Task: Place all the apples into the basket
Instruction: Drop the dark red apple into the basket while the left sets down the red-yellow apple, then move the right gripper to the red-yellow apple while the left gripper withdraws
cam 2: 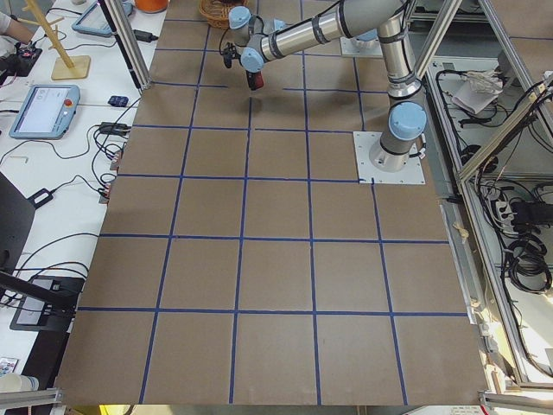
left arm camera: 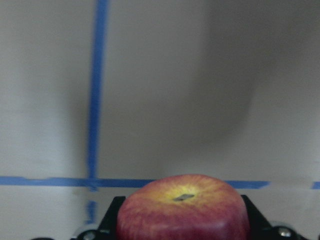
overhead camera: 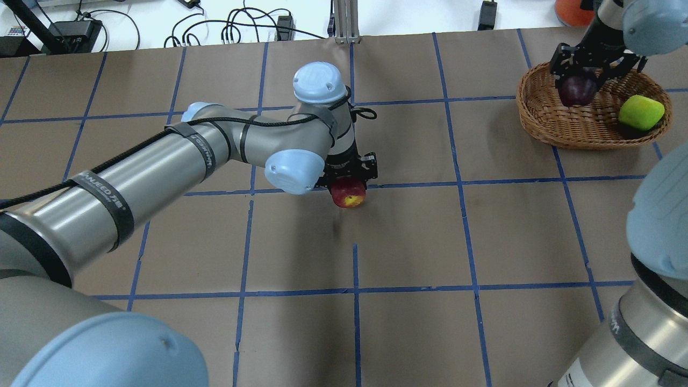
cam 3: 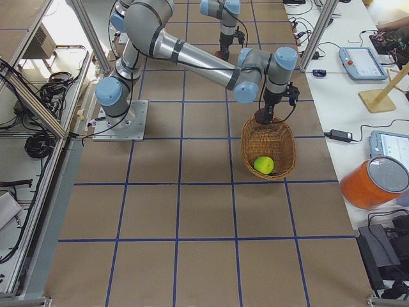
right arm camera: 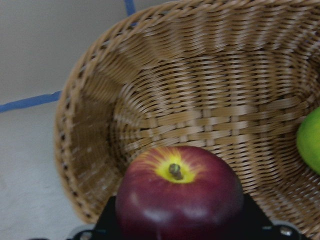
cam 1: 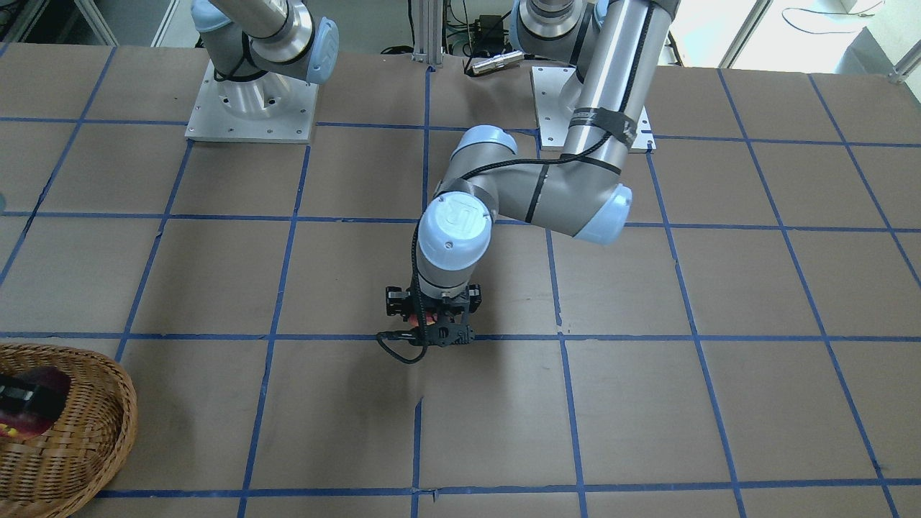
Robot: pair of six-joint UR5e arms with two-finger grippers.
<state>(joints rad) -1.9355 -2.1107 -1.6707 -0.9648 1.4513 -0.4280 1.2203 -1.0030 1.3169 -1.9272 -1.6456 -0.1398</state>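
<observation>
My left gripper [overhead camera: 348, 187] is shut on the dark red apple with a yellowish base [overhead camera: 348, 194] and holds it a little above the middle of the table; the left wrist view shows this apple [left arm camera: 182, 210] between the jaws. My right gripper [overhead camera: 578, 80] is shut on the maroon apple [overhead camera: 577, 90] and holds it over the near-left part of the wicker basket [overhead camera: 543, 126]. The right wrist view shows this apple [right arm camera: 180, 195] above the basket's inside. The lime-green apple [overhead camera: 640, 113] lies in the basket.
The table is brown with a blue tape grid. The basket stands near the far right corner [cam 3: 281, 137]. An orange container [overhead camera: 571, 11] and cables lie beyond the far edge. An aluminium post [overhead camera: 344, 21] stands at the far middle. The arm base plates [cam 1: 248, 108] are on the robot's side.
</observation>
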